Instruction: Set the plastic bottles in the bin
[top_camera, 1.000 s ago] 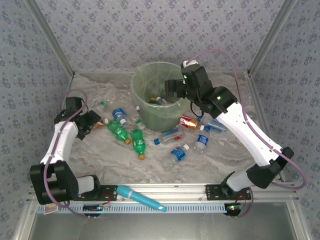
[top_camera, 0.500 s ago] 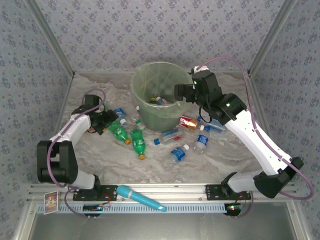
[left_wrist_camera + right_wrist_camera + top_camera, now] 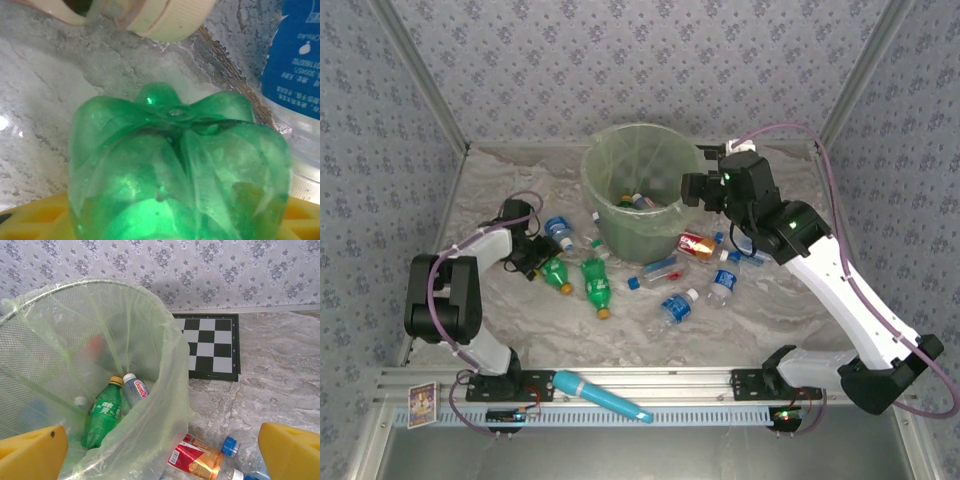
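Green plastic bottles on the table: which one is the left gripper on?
The left-hand green bottle, base inside the left gripper; the other green bottle lies free.

Soft, even light; the left wrist close-up seems slightly blurred.

Glossy green plastic bottle [image 3: 175, 165], translucent bin [image 3: 60, 340]

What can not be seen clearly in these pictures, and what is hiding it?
Left wrist view: the green bottle sits so close that its cap and label are cut off.
Top view: the left pincer is too small to tell whether it grips that bottle.
Right wrist view: the liner bag blurs the bottom of the bin, so its contents cannot be counted.
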{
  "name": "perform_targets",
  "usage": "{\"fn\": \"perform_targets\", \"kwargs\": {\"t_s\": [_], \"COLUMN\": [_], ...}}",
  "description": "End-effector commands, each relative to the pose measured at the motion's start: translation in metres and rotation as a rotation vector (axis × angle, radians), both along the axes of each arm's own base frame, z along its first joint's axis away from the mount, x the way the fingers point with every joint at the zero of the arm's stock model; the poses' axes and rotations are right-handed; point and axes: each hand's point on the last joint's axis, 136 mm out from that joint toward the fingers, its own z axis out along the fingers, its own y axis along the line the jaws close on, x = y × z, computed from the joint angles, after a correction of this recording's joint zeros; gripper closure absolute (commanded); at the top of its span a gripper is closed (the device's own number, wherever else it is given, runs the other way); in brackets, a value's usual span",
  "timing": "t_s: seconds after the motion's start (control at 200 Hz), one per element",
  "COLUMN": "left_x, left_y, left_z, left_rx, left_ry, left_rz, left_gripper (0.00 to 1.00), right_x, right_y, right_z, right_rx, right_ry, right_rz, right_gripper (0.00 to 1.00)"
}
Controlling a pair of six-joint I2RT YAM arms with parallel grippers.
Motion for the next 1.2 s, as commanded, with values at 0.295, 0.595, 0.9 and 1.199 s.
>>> {"fn": "perform_targets", "kwargs": {"t_s": [0.295,0.595,0.9,1.199], "left_x": [-0.004,-0.011,-0.002,0.025], "left_y": [0.001,-0.003,-0.023,-0.099], "left_z": [0.064,0.185,0.302,0.369], "left_rx": [0.007,-0.014,-0.043,-0.074], "left_ry": [-0.158,-0.523,-0.830,-0.944], "left_rz": [-0.027,-0.082,-0.137,-0.339], "left_gripper": [0.47,0.49,0.49,0.49], "right_x": [0.013,0.030,0.023,-0.007], "right_y": [0.002,0.029,0.032,-0.002], "right_z": [0.018,0.031,0.039,0.041], "right_rx": [0.038,0.080,0.076,0.081], "right_ry": [-0.076,-0.123,-0.152,-0.193], "right_rz": [-0.024,0.047,0.090,0.031], "right_gripper": [0.00,0.00,0.00,0.00]}}
